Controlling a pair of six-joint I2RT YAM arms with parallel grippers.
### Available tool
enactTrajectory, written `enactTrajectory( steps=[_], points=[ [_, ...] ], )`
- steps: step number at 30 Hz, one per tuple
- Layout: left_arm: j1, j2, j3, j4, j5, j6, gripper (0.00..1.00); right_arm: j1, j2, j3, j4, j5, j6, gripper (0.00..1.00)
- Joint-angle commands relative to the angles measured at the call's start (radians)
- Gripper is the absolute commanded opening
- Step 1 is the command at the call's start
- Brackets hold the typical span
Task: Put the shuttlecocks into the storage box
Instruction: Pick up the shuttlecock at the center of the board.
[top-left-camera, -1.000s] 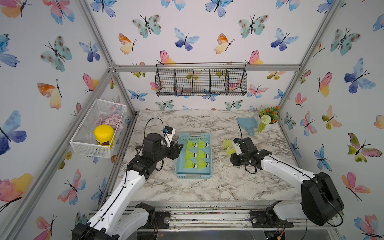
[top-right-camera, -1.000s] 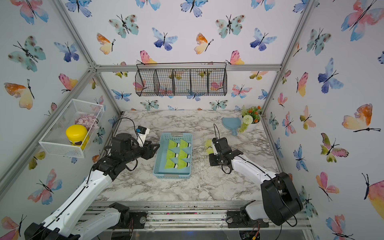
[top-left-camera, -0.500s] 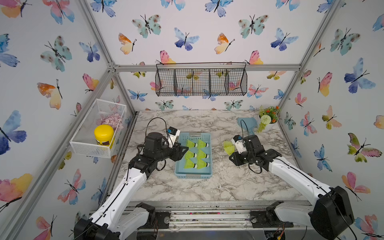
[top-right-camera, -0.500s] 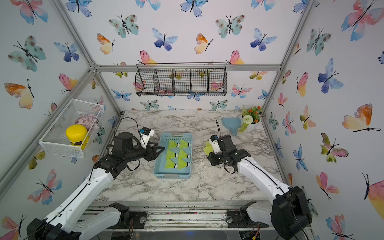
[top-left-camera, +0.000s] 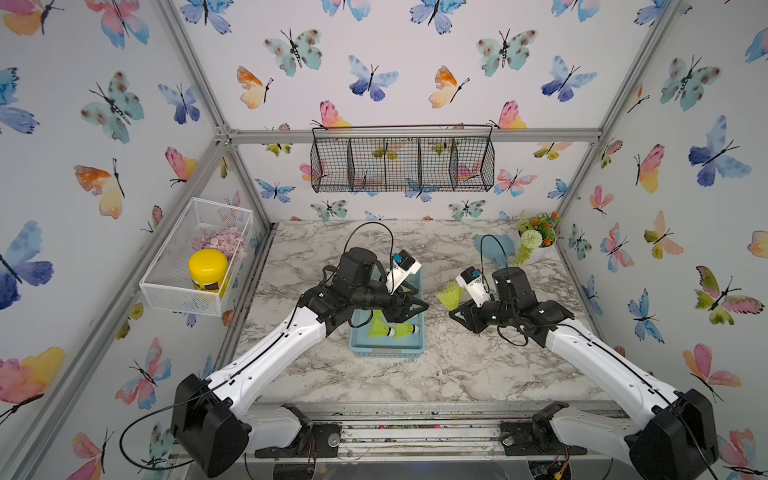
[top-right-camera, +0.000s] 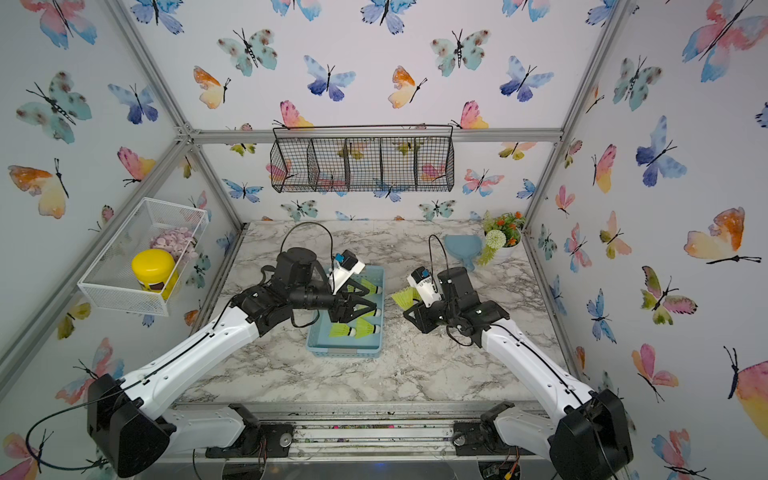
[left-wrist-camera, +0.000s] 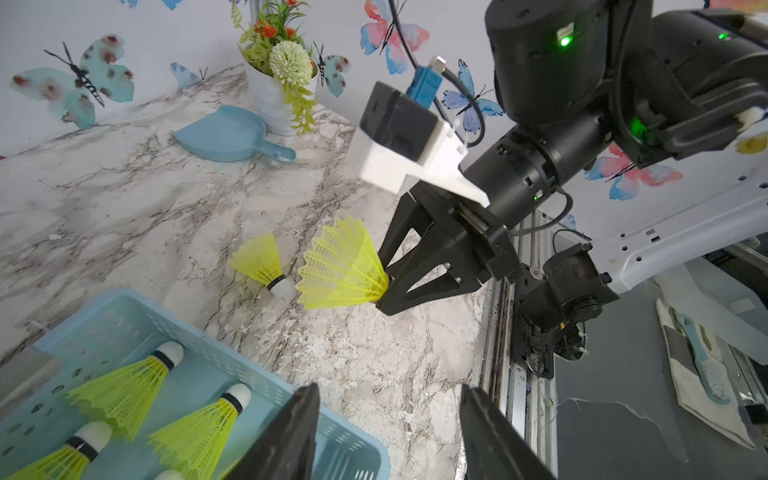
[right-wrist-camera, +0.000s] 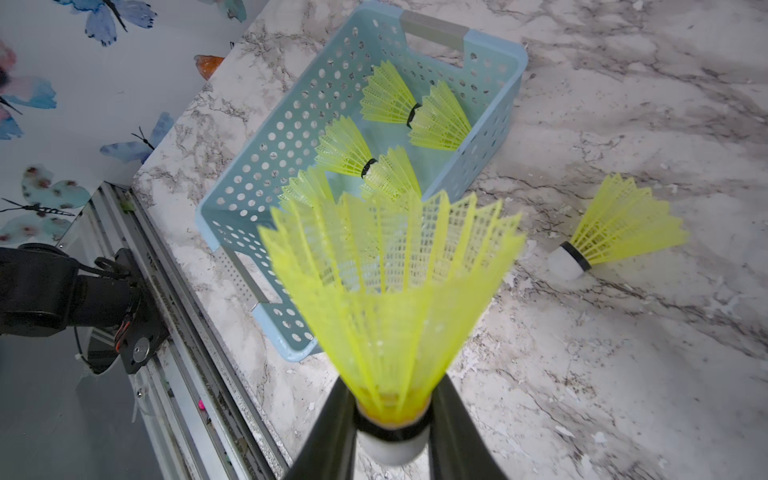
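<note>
Both top views show butterfly-papered walls around a marble table, with the blue storage box lying mid-table. Over the box hovers the left gripper, jaws spread wide and empty. Just right of the box, clear of the marble, the right gripper pinches one shuttlecock by its white tip. Its long axis runs straight on from the fingers, skirt flaring toward the box. Several shuttlecocks lie inside the box. A loose shuttlecock lies on its side near it.

Top views high, overlooking whole table; wrist views close, sharing storage box.
</note>
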Motion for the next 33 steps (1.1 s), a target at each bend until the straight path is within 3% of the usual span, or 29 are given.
enactTrajectory(
  steps=[1, 11, 23, 26, 31, 33],
  points=[
    [-0.011, 0.056, 0.055, -0.025, 0.067, 0.066, 0.59, 0.004, 0.013, 0.034, 0.001, -0.085, -0.043, 0.28],
    [-0.038, 0.190, 0.168, -0.067, 0.023, 0.120, 0.61, 0.013, 0.032, 0.043, 0.003, -0.123, -0.056, 0.28],
    [-0.038, 0.298, 0.227, -0.110, 0.090, 0.140, 0.56, 0.018, 0.024, 0.030, 0.009, -0.127, -0.051, 0.28],
    [-0.037, 0.306, 0.232, -0.122, 0.108, 0.149, 0.40, 0.018, 0.024, 0.030, 0.009, -0.124, -0.050, 0.28],
    [-0.037, 0.325, 0.247, -0.148, 0.127, 0.155, 0.00, 0.018, 0.020, 0.025, 0.010, -0.108, -0.048, 0.31],
    [-0.038, 0.325, 0.249, -0.149, 0.125, 0.151, 0.00, 0.018, 0.018, 0.023, 0.010, -0.090, -0.045, 0.38]
  ],
)
